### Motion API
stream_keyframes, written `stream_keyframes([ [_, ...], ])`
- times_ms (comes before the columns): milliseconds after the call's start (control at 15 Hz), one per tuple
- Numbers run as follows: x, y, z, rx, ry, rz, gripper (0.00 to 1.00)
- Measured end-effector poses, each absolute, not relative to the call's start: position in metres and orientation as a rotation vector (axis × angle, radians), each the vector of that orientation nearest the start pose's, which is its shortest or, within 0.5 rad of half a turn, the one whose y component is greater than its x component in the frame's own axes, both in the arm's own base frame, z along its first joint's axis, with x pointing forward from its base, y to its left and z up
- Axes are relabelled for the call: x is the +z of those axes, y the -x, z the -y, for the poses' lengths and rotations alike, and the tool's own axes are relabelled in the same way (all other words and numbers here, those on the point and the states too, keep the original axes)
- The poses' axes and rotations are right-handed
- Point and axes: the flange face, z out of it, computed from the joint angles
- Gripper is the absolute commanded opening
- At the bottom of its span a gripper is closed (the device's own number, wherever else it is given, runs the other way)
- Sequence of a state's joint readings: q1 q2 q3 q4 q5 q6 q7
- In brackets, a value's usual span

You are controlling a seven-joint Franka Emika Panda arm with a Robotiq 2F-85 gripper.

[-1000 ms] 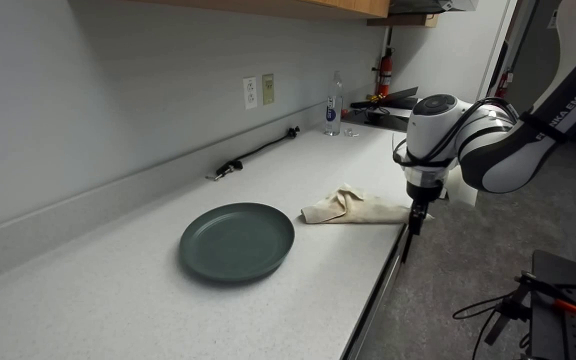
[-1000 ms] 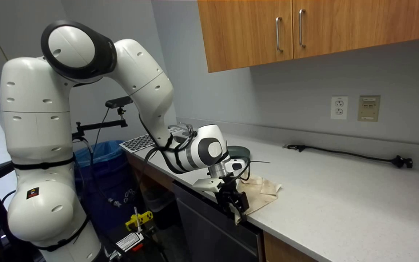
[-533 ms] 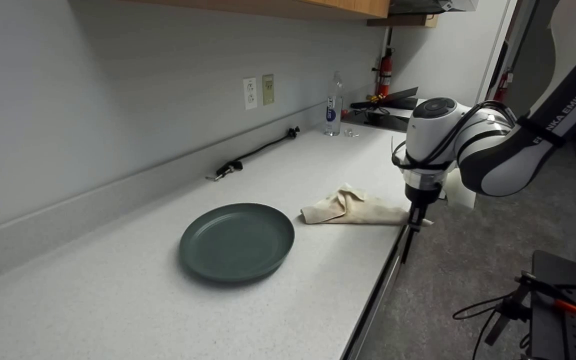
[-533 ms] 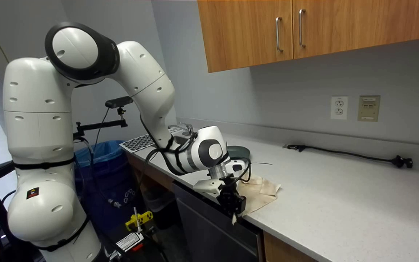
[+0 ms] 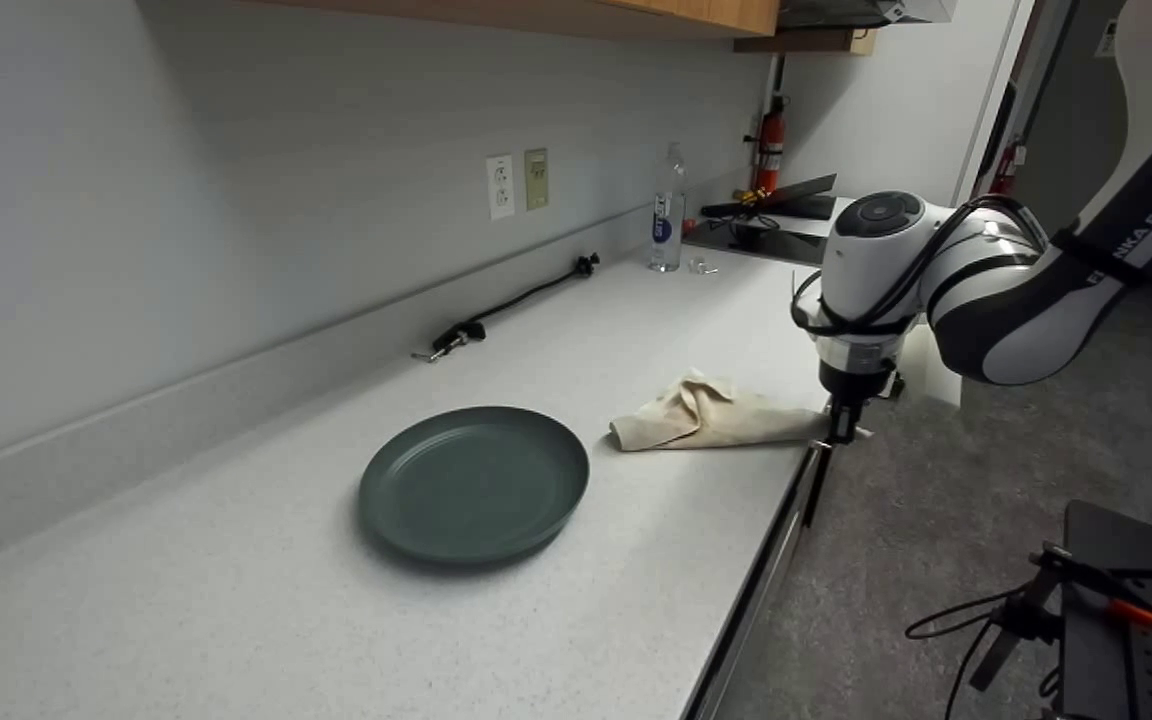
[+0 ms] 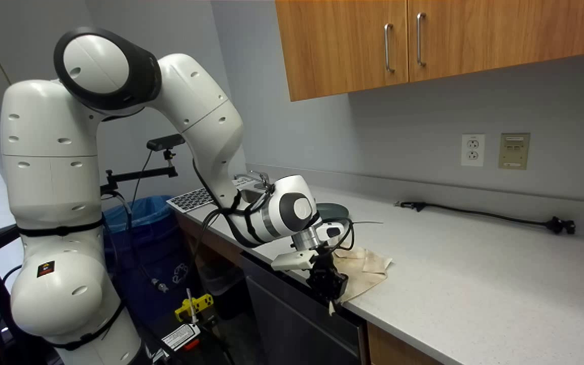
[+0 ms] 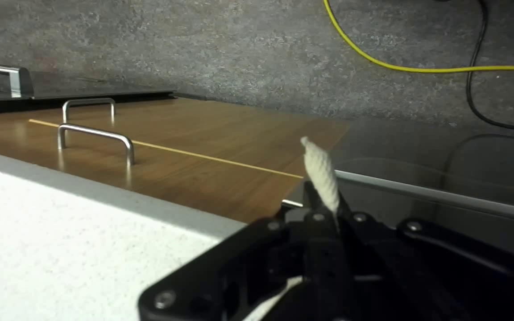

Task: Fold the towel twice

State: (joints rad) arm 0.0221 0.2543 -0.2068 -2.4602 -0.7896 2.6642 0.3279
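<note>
left, in an exterior view: a dark green plate [image 5: 474,485] rests on the pale worktop [image 5: 236,600], apart from the towel. centre right, a little farther off: the towel [image 5: 711,425] lies creased, with a raised flap on its upper side; its right end runs to the worktop's front edge, and a corner sticks out beyond it. right, at that edge: the claw [image 5: 842,436] is clamped on this corner; the wrist view shows a tip of towel poking out through the grip. progress, by judgement: a grip for folding seems to be secured, but the held part is not yet laid over the rest. whether the flap is a first fold or mere rumpling cannot be told. left to do, probably: carry the corner leftward across the towel, set it down, release, and add another fold if the flap does not count.
</note>
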Motion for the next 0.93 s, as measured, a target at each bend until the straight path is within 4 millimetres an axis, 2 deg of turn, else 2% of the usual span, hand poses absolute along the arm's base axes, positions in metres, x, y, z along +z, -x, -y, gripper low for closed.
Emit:
stream_keyframes([
  [533,0.215,-0.449,0.085,0.177,3.651,0.606,0.01],
  [733,0.237,-0.455,0.086,0.118,3.71,0.662,0.01],
  [933,0.265,-0.471,0.078,-0.019,3.755,0.697,0.01],
])
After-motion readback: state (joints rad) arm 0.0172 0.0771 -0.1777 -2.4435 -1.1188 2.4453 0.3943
